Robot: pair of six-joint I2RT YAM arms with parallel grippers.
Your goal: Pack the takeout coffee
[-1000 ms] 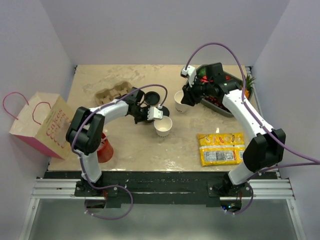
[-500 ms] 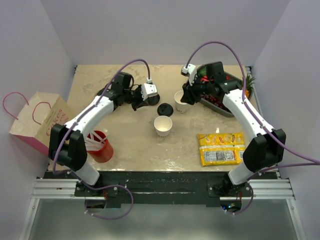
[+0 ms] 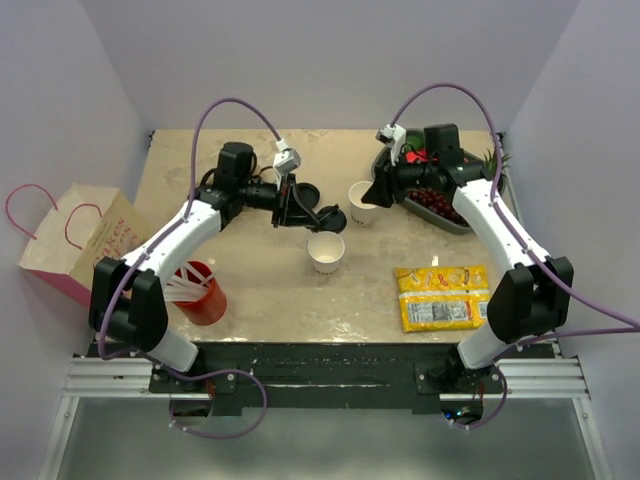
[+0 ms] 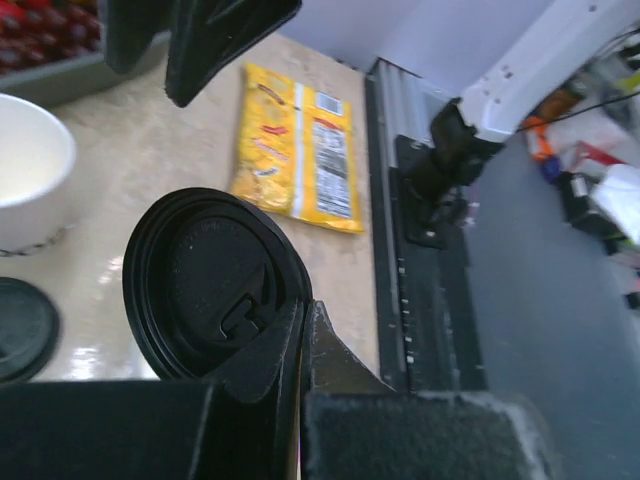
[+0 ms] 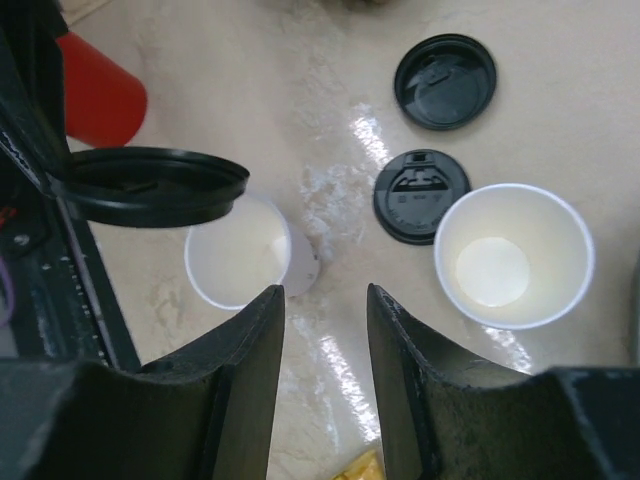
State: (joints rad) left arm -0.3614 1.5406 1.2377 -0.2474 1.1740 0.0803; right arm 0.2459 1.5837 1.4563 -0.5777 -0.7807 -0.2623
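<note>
Pinching the black lid (image 4: 200, 280), left tool (image 4: 303, 335) shows its closed grip best wrist-side.

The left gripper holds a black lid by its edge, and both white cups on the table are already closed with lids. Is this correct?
Not quite. The left gripper does hold a black lid by its edge, but neither cup is closed. The right wrist view looks straight into the white cup next to that lid and the other white cup: both are open.
</note>
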